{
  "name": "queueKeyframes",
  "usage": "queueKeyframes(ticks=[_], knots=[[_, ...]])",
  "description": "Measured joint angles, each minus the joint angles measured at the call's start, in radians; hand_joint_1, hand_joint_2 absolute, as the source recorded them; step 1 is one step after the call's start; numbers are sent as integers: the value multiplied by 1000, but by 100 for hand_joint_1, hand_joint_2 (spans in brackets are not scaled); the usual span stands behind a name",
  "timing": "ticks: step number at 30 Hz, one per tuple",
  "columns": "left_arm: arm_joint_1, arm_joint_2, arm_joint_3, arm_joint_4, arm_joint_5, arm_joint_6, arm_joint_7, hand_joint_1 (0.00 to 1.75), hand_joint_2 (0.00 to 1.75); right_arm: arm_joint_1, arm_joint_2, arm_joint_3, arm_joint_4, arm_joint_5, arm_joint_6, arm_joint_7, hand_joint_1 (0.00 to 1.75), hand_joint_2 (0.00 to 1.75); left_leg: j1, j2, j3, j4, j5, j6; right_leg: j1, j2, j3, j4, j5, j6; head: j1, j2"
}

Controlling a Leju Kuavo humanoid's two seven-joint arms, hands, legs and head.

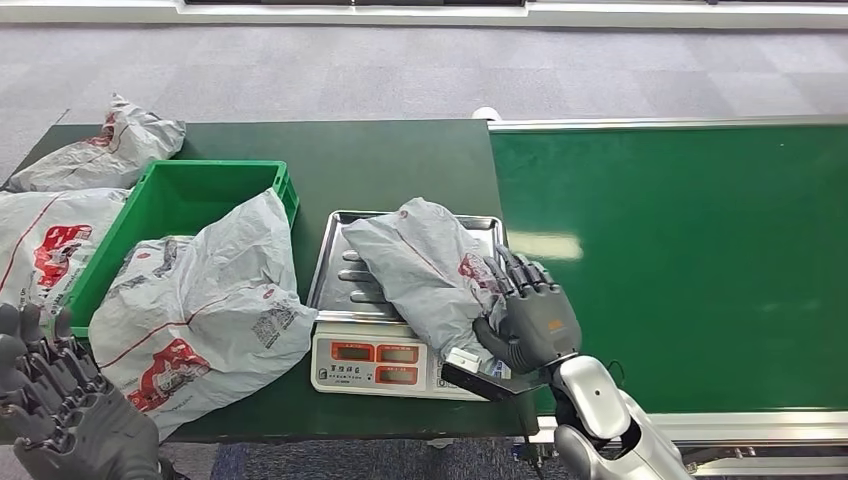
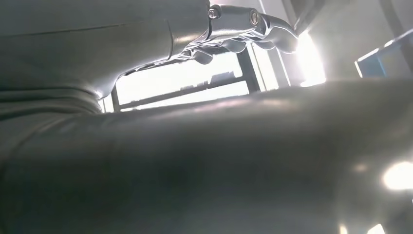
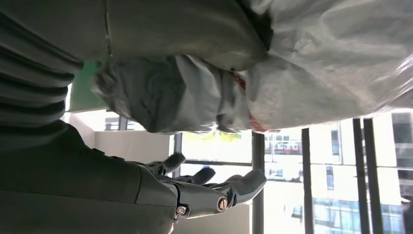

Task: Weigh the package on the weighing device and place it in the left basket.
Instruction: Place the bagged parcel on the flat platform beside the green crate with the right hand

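Right hand (image 1: 527, 318) rested against the near right side of the grey package (image 1: 425, 268), fingers spread along its crumpled plastic; whether it truly gripped could not be told. That soft poly mailer lay on the steel tray of the scale (image 1: 375, 362). It looked light, limp and slippery, best gathered by a bunched fold. Left hand (image 1: 50, 400) hung low, holding nothing, fingers extended. A rigid green basket (image 1: 215, 177) stood just left, with another mailer (image 1: 205, 310) draped over its rim.

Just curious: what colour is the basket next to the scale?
Bright green basket, clearest in the head view.
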State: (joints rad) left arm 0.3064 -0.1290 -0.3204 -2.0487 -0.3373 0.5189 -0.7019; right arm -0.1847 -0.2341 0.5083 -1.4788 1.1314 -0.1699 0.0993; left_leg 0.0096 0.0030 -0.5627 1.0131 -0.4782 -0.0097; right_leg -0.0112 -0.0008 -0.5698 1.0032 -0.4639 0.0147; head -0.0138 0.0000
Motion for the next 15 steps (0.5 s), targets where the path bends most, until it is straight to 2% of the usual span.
queueKeyframes(ticks=[6, 10, 15], knots=[[-32, -6, 0, 23, -7, 65, 7, 0, 0, 41, -17, -48, -63, 45, -52, 2, 0, 0, 0, 0, 0, 0, 0, 0, 0, 0, 0, 0, 0, 0, 0, 0], [-50, -5, -4, 41, 45, 86, 6, 0, 0, 47, -48, -89, -127, 39, -82, -15, 0, 0, 0, 0, 0, 0, 0, 0, 0, 0, 0, 0, 0, 0, 0, 0], [-82, 6, -8, 64, 83, 70, 1, 0, 0, 9, -86, -160, -193, -98, -68, -106, 0, 0, 0, 1, 0, 0, 1, 1, -1, 0, 0, 0, 1, 2, 0, 0]])
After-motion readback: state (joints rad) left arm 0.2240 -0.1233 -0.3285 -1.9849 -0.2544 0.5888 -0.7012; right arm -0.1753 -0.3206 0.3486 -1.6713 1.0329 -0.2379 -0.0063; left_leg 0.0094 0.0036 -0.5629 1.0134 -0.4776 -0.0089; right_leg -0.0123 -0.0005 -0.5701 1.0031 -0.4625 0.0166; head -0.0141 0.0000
